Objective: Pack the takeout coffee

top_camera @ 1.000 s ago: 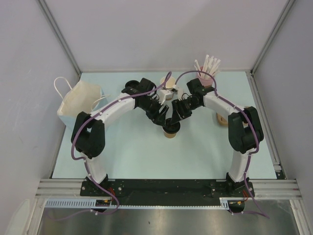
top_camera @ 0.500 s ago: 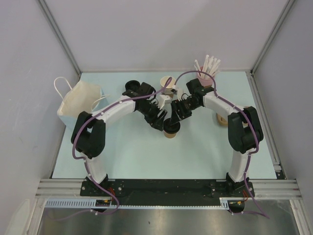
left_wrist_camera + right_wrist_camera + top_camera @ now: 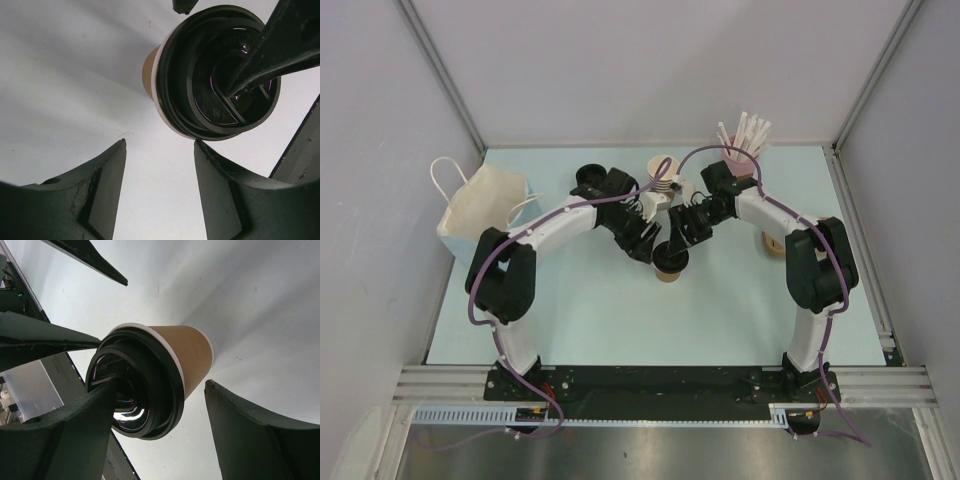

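Desk (image 3: 720, 310) carries paper bag (image 3: 480, 205), well left of upright coffee cup (image 3: 187, 352). Left gripper (image 3: 159, 150) jaws released, empty, just beside cup. Right gripper (image 3: 160, 385) jaws released, straddling cup, one finger (image 3: 280, 45) over lid (image 3: 197, 107). Risk: that finger snags, tipping cup or popping lid.

Pale counter (image 3: 720, 310), walled on three sides. Far left: one cream paper bag (image 3: 480, 208) with white loop handles, standing near the left wall. Far edge, centre: a stack of lidless cream cups (image 3: 663, 166); to its left, a round black item (image 3: 587, 176), type unclear. Far right: a pink cup (image 3: 735, 158) holding white sticks (image 3: 748, 130). Right side: a small brown object (image 3: 775, 244), partly hidden
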Robot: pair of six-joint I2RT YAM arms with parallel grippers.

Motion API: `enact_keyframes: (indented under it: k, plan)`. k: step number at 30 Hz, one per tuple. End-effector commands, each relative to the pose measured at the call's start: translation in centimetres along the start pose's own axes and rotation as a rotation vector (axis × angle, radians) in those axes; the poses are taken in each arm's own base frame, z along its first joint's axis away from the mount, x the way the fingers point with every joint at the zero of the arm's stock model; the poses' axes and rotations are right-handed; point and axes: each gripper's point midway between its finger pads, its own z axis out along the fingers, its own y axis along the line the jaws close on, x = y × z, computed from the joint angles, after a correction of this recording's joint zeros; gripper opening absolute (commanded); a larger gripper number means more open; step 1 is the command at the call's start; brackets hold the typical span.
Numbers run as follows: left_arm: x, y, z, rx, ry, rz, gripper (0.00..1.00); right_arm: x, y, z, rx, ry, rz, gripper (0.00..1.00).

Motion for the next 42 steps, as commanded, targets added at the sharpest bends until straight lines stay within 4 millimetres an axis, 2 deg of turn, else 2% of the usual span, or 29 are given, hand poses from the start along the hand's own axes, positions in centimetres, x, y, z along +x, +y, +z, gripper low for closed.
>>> enact_keyframes:
  k: [1,10,18,27,35,38,42]
  plan:
    - [-0.2,1.2,1.0,-0.041,-0.003,-0.013,0.61,2.0,-1.4,0.9,0.05,0.068,-0.011,0.75]
    - [0.4,2.2,2.2,-0.059,0.028,-0.053,0.61,1.9,-1.0,0.8,0.028,0.064,-0.011,0.75]
    - [-0.4,1.1,2.2,-0.006,0.003,-0.066,0.62,2.4,-0.7,1.3,0.012,0.084,-0.009,0.77]
    - [-0.1,1.1,2.2,-0.008,0.007,-0.066,0.63,2.4,0.7,2.0,0.023,0.105,-0.059,0.85]
    - [-0.1,0.8,2.4,-0.003,0.007,-0.062,0.62,2.3,-0.6,1.4,0.041,0.093,-0.017,0.86]
    - [-0.1,0.8,2.4,-0.003,0.007,-0.062,0.62,2.1,-1.4,1.0,0.038,0.076,0.014,0.82]
    - [-0.2,0.7,2.4,-0.002,0.008,-0.063,0.62,2.0,-1.8,0.6,0.019,0.063,0.042,0.68]
